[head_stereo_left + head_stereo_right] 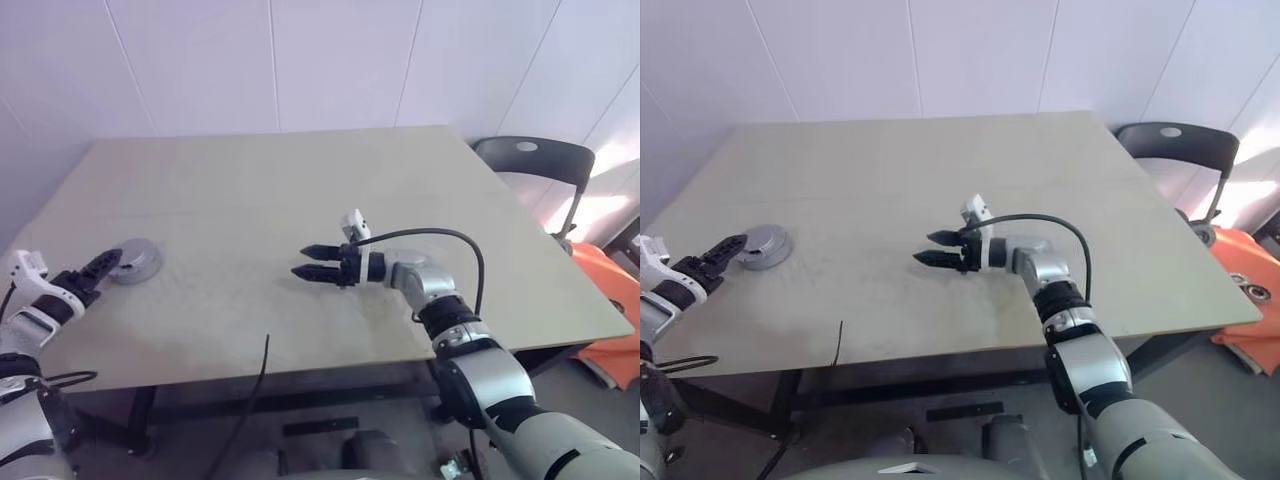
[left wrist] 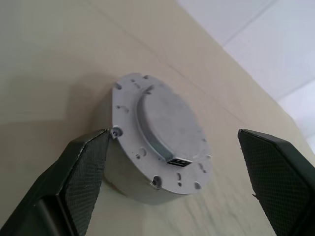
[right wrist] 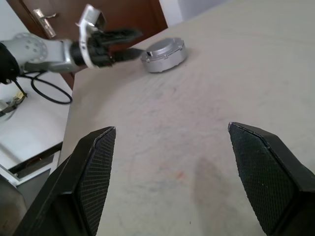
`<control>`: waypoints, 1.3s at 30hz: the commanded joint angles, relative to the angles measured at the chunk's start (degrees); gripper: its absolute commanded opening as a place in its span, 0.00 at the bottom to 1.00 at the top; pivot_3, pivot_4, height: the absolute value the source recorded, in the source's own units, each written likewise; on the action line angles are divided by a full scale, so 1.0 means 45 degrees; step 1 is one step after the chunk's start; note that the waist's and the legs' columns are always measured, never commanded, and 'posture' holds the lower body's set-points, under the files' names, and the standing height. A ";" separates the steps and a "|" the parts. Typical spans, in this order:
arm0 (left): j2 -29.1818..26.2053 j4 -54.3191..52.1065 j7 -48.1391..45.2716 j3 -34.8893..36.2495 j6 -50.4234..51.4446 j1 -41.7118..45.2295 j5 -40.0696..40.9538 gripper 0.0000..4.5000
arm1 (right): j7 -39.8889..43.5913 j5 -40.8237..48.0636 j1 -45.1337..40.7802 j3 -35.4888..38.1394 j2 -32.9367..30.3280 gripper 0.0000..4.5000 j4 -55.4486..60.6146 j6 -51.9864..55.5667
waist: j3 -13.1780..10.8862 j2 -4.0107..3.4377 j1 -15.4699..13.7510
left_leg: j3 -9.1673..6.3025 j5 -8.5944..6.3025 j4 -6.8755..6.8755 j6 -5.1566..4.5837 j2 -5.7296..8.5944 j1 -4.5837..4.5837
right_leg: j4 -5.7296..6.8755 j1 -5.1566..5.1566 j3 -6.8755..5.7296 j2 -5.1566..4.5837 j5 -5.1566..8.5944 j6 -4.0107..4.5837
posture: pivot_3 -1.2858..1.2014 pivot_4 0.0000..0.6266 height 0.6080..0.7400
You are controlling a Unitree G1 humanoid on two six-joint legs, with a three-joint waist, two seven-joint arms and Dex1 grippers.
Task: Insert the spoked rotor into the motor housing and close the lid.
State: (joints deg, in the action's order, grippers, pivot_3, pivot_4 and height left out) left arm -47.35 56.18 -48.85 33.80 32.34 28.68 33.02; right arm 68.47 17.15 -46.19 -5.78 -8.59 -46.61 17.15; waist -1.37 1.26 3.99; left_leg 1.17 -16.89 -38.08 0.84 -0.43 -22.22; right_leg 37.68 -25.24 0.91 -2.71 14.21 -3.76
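- Motor housing (image 1: 135,261) is sitting on the table (image 1: 300,200) near its left edge, w/ the lid (image 2: 170,123) lying flat on top — assembly is looking closed, so the rotor is presumably inside; can't see it to confirm.
- Left gripper (image 1: 106,268) is hovering just beside the housing, pointing at it. Fingers (image 2: 83,172) are standing wide apart in the left wrist view, framing the housing w/o gripping; one finger's tip is looking very close to the rim, contact unclear.
- Right gripper (image 1: 312,262) is hanging over the bare mid-table, well apart from the housing, pointing toward the robot's left, jaws spread and holding nothing.
- Step in hand, as I'm judging it: the closing stage or just past it — both grippers are empty and off the part.
- Next move is calling for a check that the lid is seating flush all round; if so, just clearing both arms w/o nudging the housing nearer the table edge.
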 commanded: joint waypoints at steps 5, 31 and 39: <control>-0.1794 -0.4645 -0.2524 -0.1756 -0.0350 -0.1458 -0.0889 0.99 | 0.0791 -0.0085 -0.0486 0.0193 -0.0451 0.85 0.0304 -0.0250 | -0.0004 -0.0018 0.0020 | 0.0008 -0.0001 0.0007 0.0003 -0.0001 0.0010 | 0.0000 0.0001 0.0003 -0.0005 0.0001 0.0005 | 0.52 0.00 1.00; 0.0141 -1.0774 -0.6079 -0.7048 -0.3786 -0.1429 -0.2310 0.99 | 0.4569 -0.1908 -0.2239 -0.0236 -0.2967 0.85 -0.0781 -0.5713 | -0.0037 -0.0062 -0.0053 | 0.0061 0.0014 -0.0002 -0.0010 -0.0028 0.0213 | 0.0001 0.0193 0.0024 0.0064 -0.0009 0.0017 | 0.52 0.00 1.00; 0.0546 -1.0474 -0.5519 -0.6842 -0.4235 -0.1410 -0.2432 0.99 | 0.5100 -0.1955 -0.2221 -0.0279 -0.3225 0.85 -0.0642 -0.5164 | -0.0038 -0.0063 -0.0029 | 0.0056 0.0017 -0.0028 -0.0014 -0.0042 0.0237 | 0.0013 0.0223 0.0024 0.0091 -0.0010 0.0014 | 0.52 0.00 1.00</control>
State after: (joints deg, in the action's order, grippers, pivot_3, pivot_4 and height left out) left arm -44.69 9.31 -74.32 1.02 14.61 20.66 21.87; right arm 90.87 7.56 -54.77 -7.56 -22.73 -51.79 -6.47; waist -1.54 0.98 3.86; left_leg 1.42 -16.81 -38.20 0.77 -0.63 -21.15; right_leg 37.73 -24.24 1.02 -2.30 14.16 -3.70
